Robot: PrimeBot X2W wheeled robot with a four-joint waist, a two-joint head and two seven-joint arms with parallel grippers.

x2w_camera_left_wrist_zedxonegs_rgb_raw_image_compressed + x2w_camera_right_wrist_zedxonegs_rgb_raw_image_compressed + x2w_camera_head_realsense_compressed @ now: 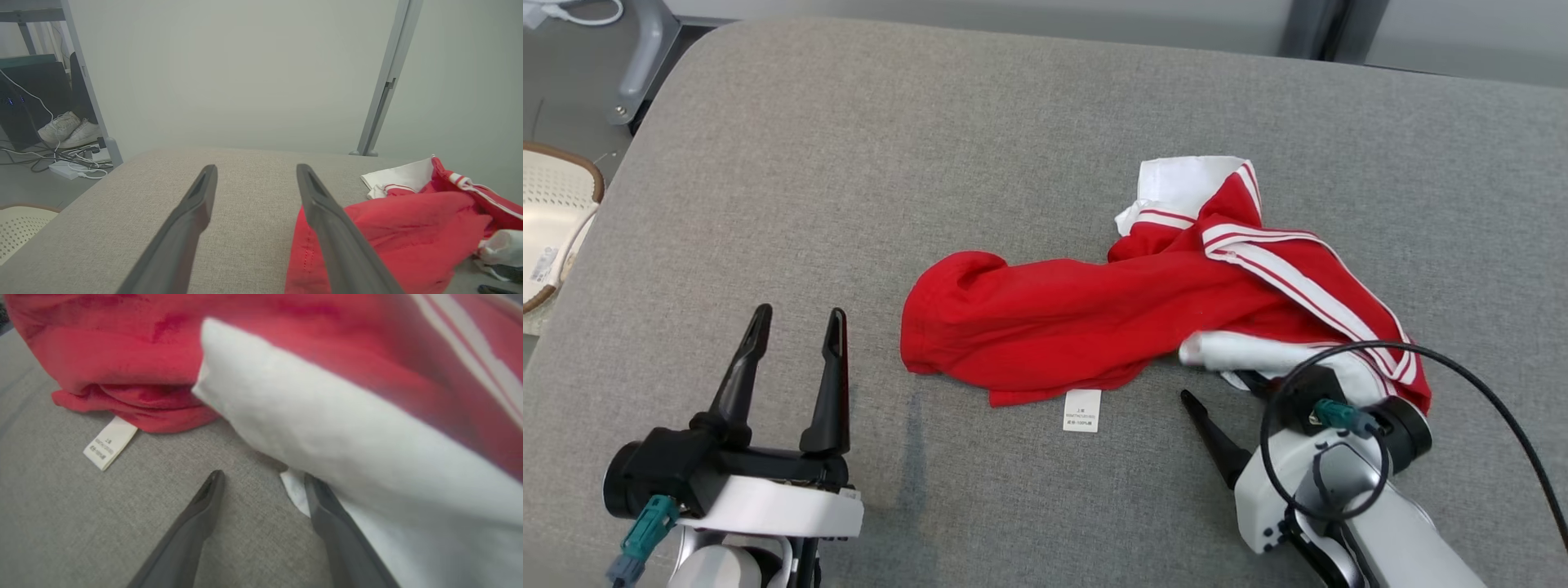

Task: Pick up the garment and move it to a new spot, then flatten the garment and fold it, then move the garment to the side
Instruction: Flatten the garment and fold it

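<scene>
1. Since the crumpled red cloth garment (1094,318) with white stripes lies bunched and unfolded on the grey woven-fabric worktop (849,163), the first step, picking it up, is judged to be in hand.
2. The garment is found from the centre of the head view out towards 4 o'clock. Its white printed care label (1082,410) is laid flat at its 6 o'clock edge.
3. The left gripper (799,313) is seen at 7 o'clock, spread wide and empty, well apart from the cloth.
4. The right gripper (263,475) is placed at 5 o'clock, jaws parted with nothing pinched. One finger is set at the edge of a soft white fold (327,416), the other over bare worktop.
5. A closing pinch on that white fold is probably called for next, followed by a lift.
6. The cloth is thin, limp and creased. The worktop is matte and coarsely woven. The fingers are long, dark and tapered.
</scene>
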